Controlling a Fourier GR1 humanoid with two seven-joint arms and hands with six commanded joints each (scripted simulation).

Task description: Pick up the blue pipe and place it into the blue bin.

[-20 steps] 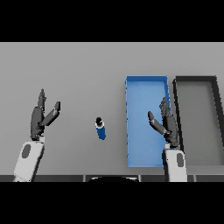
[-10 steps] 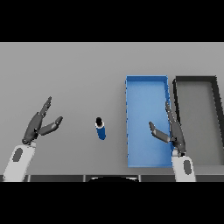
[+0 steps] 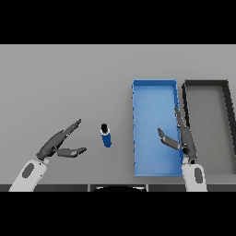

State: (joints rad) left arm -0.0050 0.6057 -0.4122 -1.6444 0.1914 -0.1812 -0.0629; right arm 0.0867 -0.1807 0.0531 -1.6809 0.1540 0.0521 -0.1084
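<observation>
Task barely begun. Blue pipe [image 3: 106,136] upright on table [image 3: 69,83], ungrasped, beside empty blue bin [image 3: 154,85]. Left hand [image 3: 59,144] near pipe, fingers spread, empty. Right hand [image 3: 180,138] over bin, open, empty. Grasp, lift, placement all left.

Bare grey table [image 3: 69,83] with sorting bins [image 3: 154,129]

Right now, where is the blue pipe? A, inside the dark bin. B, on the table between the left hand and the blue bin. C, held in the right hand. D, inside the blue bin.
B: the blue pipe stands on the grey table, apart from the open left hand and left of the blue bin.
</observation>
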